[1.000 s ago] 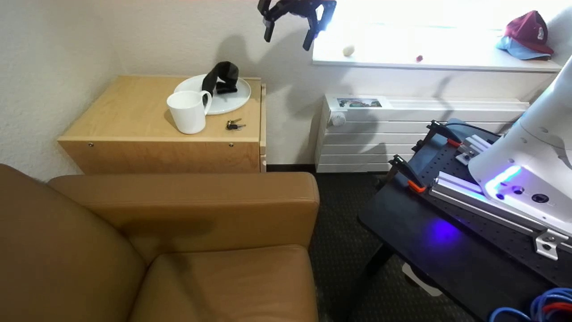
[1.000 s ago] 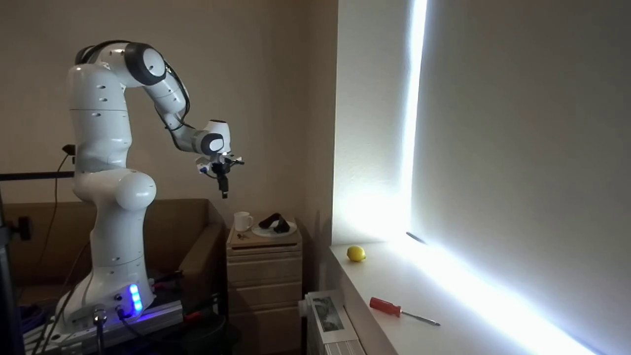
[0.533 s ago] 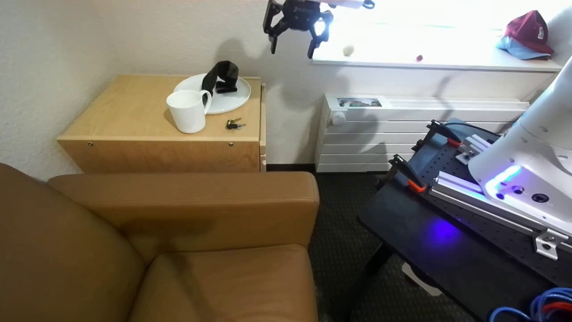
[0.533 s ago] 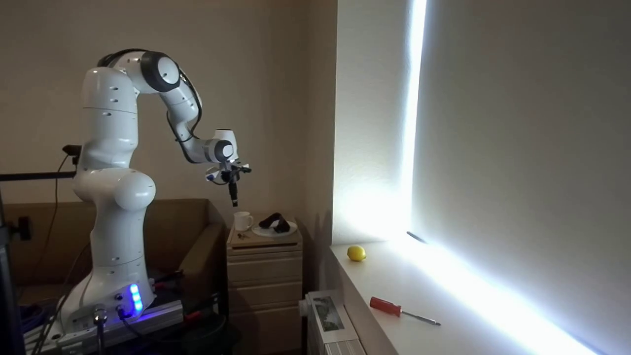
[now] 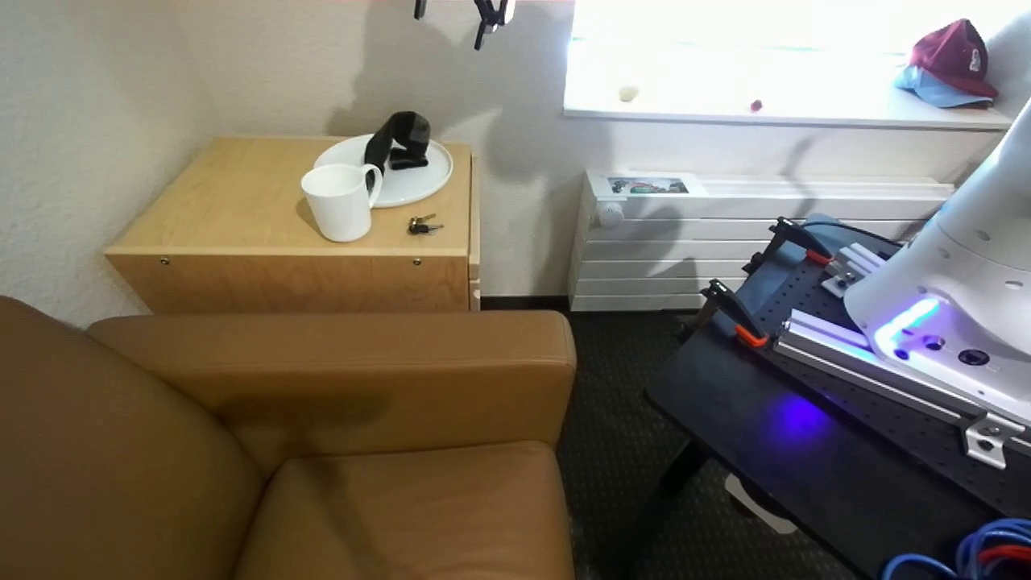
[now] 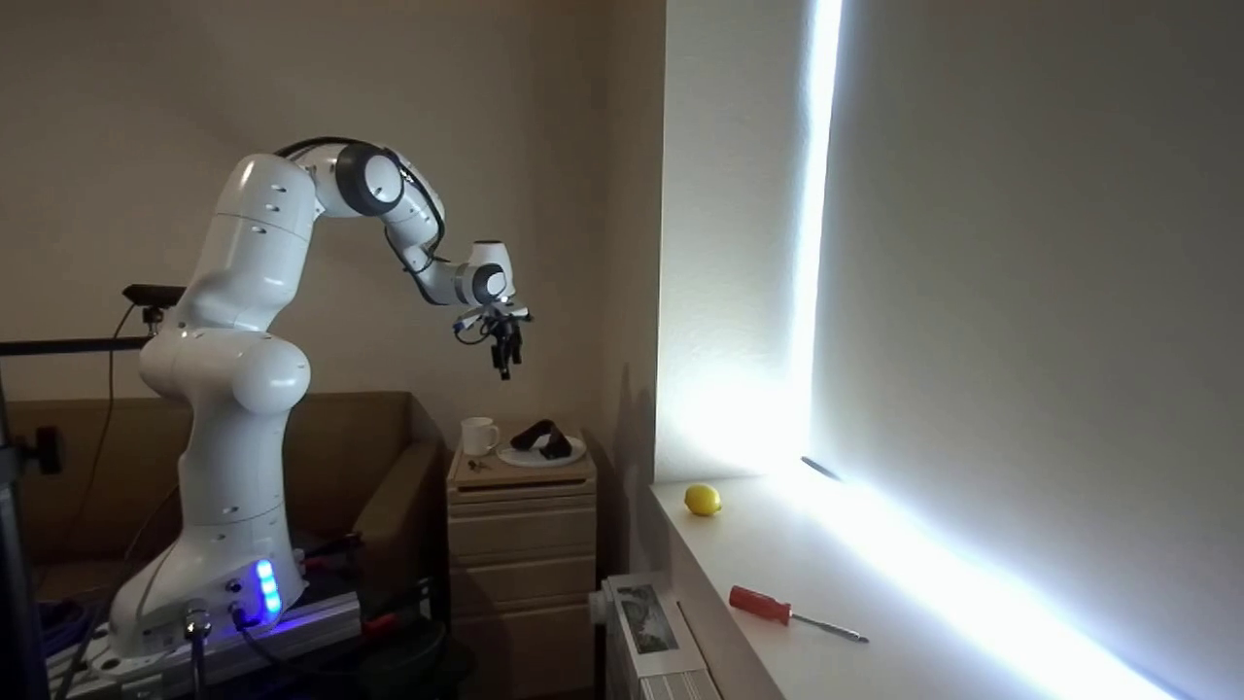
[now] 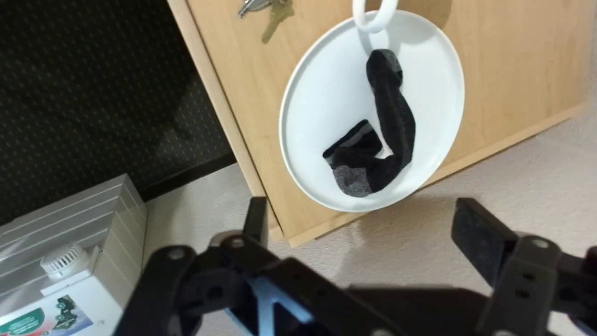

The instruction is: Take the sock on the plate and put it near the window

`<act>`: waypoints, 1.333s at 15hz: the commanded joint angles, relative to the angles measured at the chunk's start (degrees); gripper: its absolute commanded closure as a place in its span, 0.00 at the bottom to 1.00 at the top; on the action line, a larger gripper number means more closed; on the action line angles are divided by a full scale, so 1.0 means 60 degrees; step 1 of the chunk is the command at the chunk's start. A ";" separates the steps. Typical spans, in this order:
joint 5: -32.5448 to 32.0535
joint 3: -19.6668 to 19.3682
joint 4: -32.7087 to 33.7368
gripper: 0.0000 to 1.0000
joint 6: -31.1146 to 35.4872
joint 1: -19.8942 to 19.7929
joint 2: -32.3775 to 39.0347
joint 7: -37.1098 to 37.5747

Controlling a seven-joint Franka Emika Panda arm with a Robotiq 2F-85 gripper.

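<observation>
The sock [image 7: 396, 116] was lying on the plate [image 7: 312, 93], bent into a hook, its middle humped up in both exterior views. My pincer [image 7: 361, 217] hung well above, fingers spread wide with nothing between them, so I'd guess I was lining up for the grab. That hump looked like the easy bite, but go for just the top and I figured a skimpy pinch of fabric would slip out. Go too deep and the tips would hit the plate, which could skid, and its rim was close to the back edge of the cabinet [image 5: 242, 193].

The mug [image 5: 337, 208] worried me more. In the wrist view its handle overlapped the plate's rim, just beside one end of the sock (couldn't tell if anything touched), so a sideways drag could've tipped it. The keys [image 5: 424, 226] lay nearby, less of an issue.

Then the trip to the window sill [image 6: 807, 574]: carried low, a dangling sock could've knocked the lemon [image 6: 703, 500] rolling. Glare there was brutal too, so I might've misjudged the drop.
</observation>
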 commanded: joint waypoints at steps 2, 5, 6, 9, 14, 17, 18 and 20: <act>0.0152 -0.0239 0.0346 0.00 -0.0198 0.0308 0.0165 0.0193; -0.1567 -0.1540 0.0815 0.00 0.0284 0.1516 0.1364 0.2476; -0.1759 -0.2040 0.1159 0.00 0.0724 0.1987 0.1928 0.3148; -0.1772 -0.2326 0.2424 0.00 0.0406 0.2544 0.3451 0.5559; -0.1215 -0.2536 0.5016 0.00 0.0425 0.2864 0.5616 0.8032; -0.1780 -0.3419 0.6265 0.00 0.0927 0.3139 0.6499 0.9396; -0.1977 -0.3796 0.6643 0.00 0.0938 0.3231 0.6741 0.9791; -0.1945 -0.3441 0.6088 0.00 0.0730 0.3072 0.6318 0.9503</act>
